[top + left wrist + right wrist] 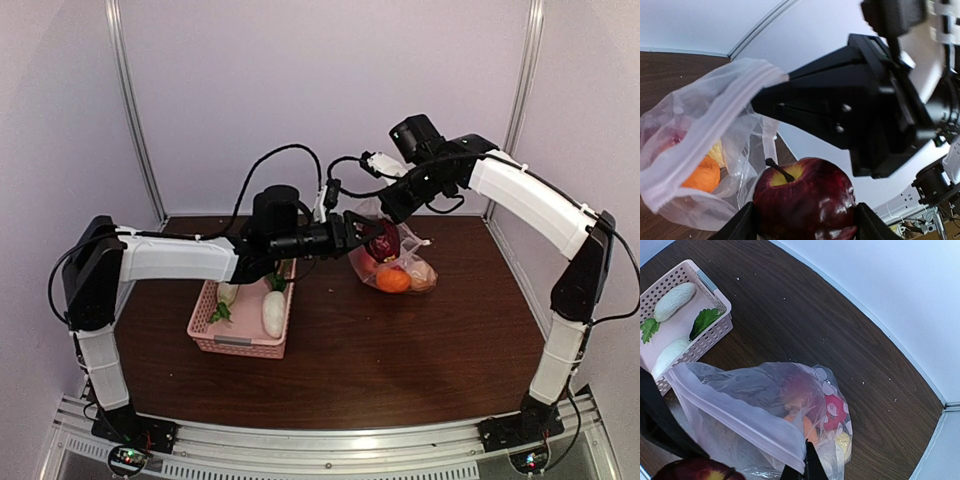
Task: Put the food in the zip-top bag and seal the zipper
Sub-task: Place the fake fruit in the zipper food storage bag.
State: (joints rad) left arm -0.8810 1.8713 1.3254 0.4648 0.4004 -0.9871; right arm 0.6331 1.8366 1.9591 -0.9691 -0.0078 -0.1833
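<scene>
Sitting in the zip-top bag (740, 390): orange piece (393, 280); basket (712, 335) holds radishes (674, 300).

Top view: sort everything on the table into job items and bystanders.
Job: zip-top bag, pinched at its mouth by the right gripper; dark red apple in the left gripper; orange piece already bagged; two white radishes in the pink basket.
Bystanders: the pink basket itself; the table.

No readable text, label or number anywhere (the zip-top bag (750, 390) bears only dots).
</scene>
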